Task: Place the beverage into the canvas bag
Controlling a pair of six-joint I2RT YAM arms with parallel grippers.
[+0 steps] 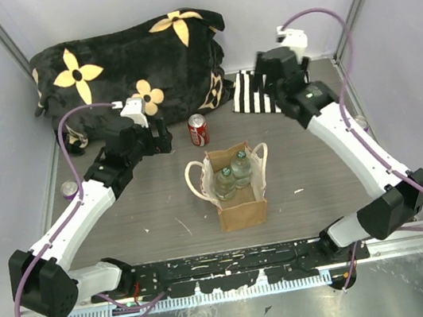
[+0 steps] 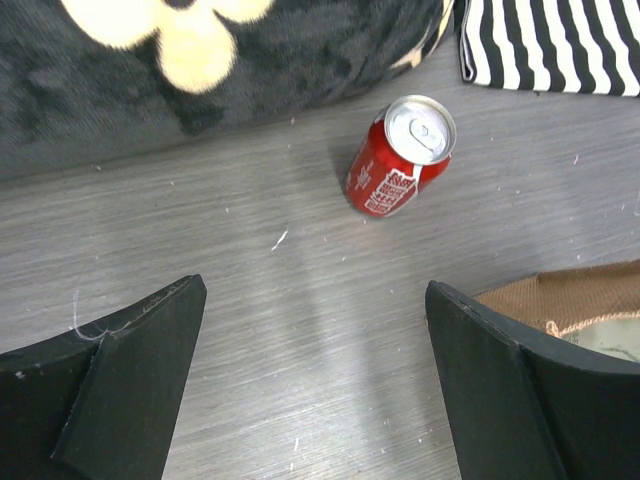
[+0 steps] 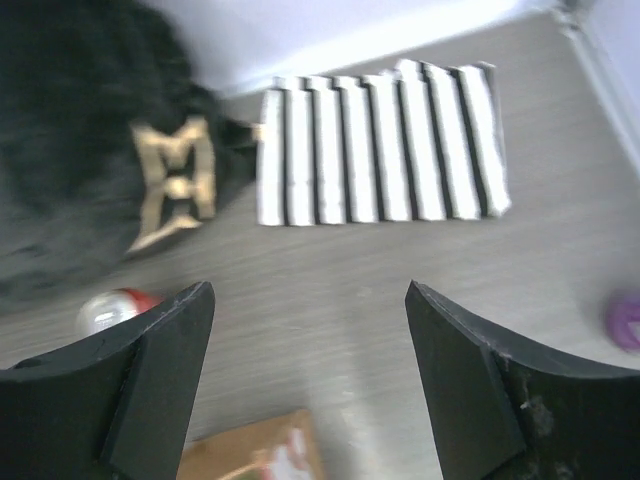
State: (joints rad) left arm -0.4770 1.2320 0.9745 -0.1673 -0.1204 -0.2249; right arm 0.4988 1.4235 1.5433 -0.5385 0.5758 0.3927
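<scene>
Red soda can [image 1: 198,131] upright on the grey worktop [image 1: 312,183], outside the canvas bag [image 1: 243,214], at the bag's 11 o'clock. The bag stands open-mouthed and holds two clear bottles [image 1: 224,179]. Left end effector [image 2: 315,290], at the can's 9 o'clock, jaws wide apart, empty. Right end effector [image 3: 308,290], likewise open and empty, over the striped cloth [image 1: 254,95] at the bag's 1 o'clock. A black flowered blanket [image 1: 113,69] lies at the can's 11 o'clock.

Red can [image 1: 198,131] stands upright — just beyond the open tan canvas bag [image 1: 242,211].
</scene>
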